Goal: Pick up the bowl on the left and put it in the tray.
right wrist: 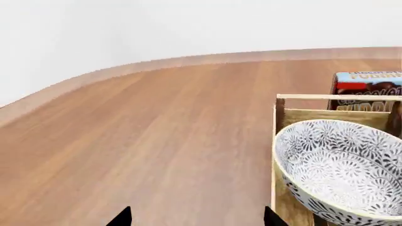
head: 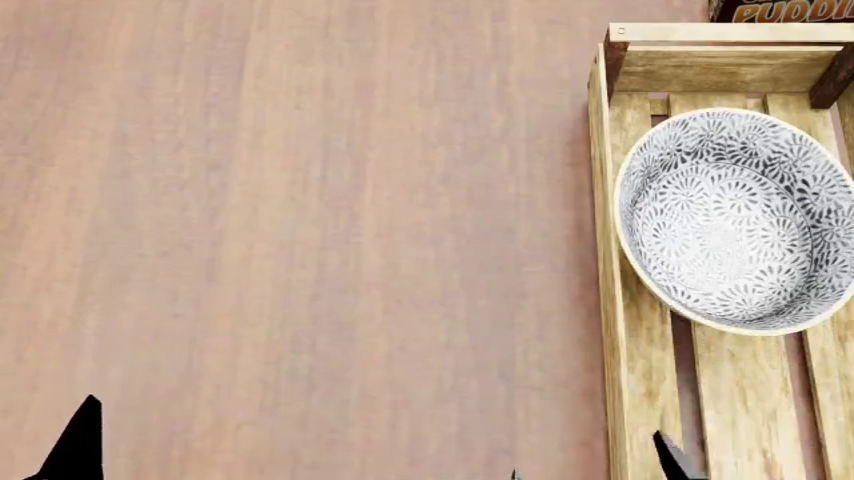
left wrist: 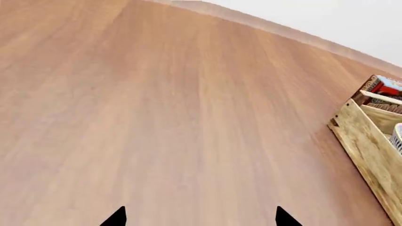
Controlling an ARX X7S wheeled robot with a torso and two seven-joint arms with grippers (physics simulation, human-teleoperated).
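The bowl [head: 734, 220], white with a dense grey-black floral pattern, sits upright inside the light-wood tray [head: 617, 300] at the table's right side. In the right wrist view the bowl [right wrist: 339, 169] fills the tray's [right wrist: 326, 115] far end. My right gripper [right wrist: 196, 219] is open over bare table beside the tray's left wall, holding nothing. My left gripper [left wrist: 201, 219] is also open and empty, well left of the tray [left wrist: 364, 141], where a sliver of the bowl [left wrist: 397, 136] shows. In the head view only black fingertips [head: 80, 445] show at the bottom edge.
A chocolate pudding box [right wrist: 367, 84] stands just behind the tray's far end, its top also showing in the head view [head: 787, 10]. The wooden table [head: 294, 230] stretches left of the tray. A white wall lies beyond the table's far edge [right wrist: 125, 68].
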